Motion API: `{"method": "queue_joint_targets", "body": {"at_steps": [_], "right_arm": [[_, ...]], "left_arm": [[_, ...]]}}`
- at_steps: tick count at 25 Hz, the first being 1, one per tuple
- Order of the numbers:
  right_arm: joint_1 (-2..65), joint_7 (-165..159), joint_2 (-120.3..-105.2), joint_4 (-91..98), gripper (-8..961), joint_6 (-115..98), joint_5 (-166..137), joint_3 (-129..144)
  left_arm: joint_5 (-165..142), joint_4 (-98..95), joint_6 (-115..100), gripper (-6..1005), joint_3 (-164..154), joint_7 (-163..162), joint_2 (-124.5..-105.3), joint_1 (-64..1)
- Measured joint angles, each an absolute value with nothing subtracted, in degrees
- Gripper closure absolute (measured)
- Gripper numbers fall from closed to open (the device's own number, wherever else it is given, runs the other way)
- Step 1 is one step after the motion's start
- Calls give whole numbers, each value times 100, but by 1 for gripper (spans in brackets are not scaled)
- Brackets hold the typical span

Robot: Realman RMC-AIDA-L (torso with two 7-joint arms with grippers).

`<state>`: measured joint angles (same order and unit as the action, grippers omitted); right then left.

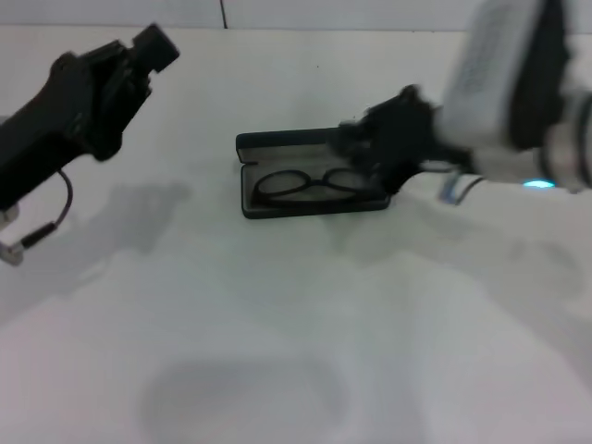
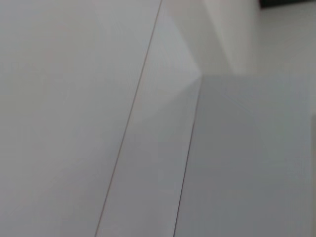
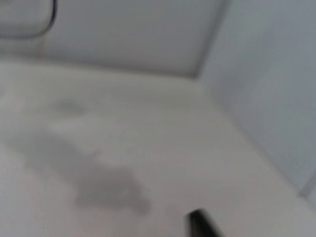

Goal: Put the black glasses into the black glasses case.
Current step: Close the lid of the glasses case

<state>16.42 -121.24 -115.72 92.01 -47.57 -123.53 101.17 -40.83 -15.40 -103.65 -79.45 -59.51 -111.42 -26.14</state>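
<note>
The black glasses case [image 1: 277, 211] lies open in the middle of the white table, its lid [image 1: 277, 142] standing up at the far side. Inside the case's tray lie the black glasses [image 1: 309, 185], lenses side by side. My right gripper [image 1: 368, 153] hovers blurred over the right end of the case, at the lid's right corner and just above the glasses' right lens. Whether it touches the case or the glasses I cannot tell. My left gripper [image 1: 154, 48] is held up at the far left, well away from the case. The left wrist view shows white walls and a dark edge at the top right.
The white table [image 1: 296, 351] carries only the arms' soft shadows. Its far edge meets a pale wall [image 1: 305, 11]. In the right wrist view I see table, wall corner, a grey shadow [image 3: 98, 182] and a small dark tip [image 3: 201, 224] at the picture's edge.
</note>
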Motion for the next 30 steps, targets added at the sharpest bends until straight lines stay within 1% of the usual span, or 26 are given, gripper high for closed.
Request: {"method": "queue_joint_targets", "body": {"at_steps": [1, 3, 4, 5, 6, 8, 9, 12, 13, 16, 17, 20, 21, 22, 30], "right_arm": [[1478, -12079, -11571, 9303, 791, -4800, -12222, 10001], [1090, -11892, -11557, 9497, 789, -5174, -11636, 9472], [1090, -11892, -11557, 9497, 788, -5174, -11636, 9472], [776, -11617, -11536, 9470, 787, -5960, -10869, 8597], [728, -11521, -11535, 9371, 787, -6292, -10612, 8267], [643, -11219, -11532, 8936, 785, -7323, -9943, 7218], [632, -11070, -11531, 8672, 784, -7879, -9624, 6667], [684, -10756, -11531, 7774, 782, -9250, -9132, 5143], [701, -10644, -11532, 7504, 781, -9656, -9067, 4694], [706, -10280, -11535, 6752, 779, -10542, -8997, 3584], [707, -10191, -11534, 6526, 778, -10682, -8991, 3364], [707, -9843, -11532, 5872, 775, -10926, -9037, 2889], [702, -9722, -11531, 5692, 775, -10959, -9072, 2784], [696, -9639, -11529, 5592, 774, -10971, -9102, 2723], [795, -9283, -11500, 5116, 767, -10905, -9423, 2549]], "left_arm": [[-4134, -1556, -10262, 968, -7946, -6041, -11081, -2672], [-4414, -1601, -9956, 967, -7944, -6295, -10892, -2880], [-4556, -1643, -9811, 967, -7944, -6404, -10809, -3027], [-4853, -1721, -9545, 967, -7944, -6547, -10746, -3239], [-5203, -1834, -9219, 967, -7944, -6723, -10695, -3487], [-5203, -1834, -9219, 967, -7944, -6723, -10695, -3487], [-6069, -2230, -8349, 967, -7945, -7303, -10648, -3982], [-6719, -2492, -7734, 966, -7938, -7765, -10643, -4273], [-7181, -2621, -7302, 966, -7937, -8035, -10677, -4483], [-7804, -2679, -6848, 964, -7937, -8210, -10773, -4770], [-8147, -2669, -6685, 935, -7937, -8310, -10849, -4918], [-8635, -2645, -6486, 848, -7937, -8497, -10961, -5103], [-8635, -2645, -6486, 819, -7937, -8497, -10961, -5103], [-8989, -2645, -6379, 790, -7936, -8636, -11068, -5207], [-9443, -2627, -6001, 797, -7936, -8802, -11306, -5314]]}}
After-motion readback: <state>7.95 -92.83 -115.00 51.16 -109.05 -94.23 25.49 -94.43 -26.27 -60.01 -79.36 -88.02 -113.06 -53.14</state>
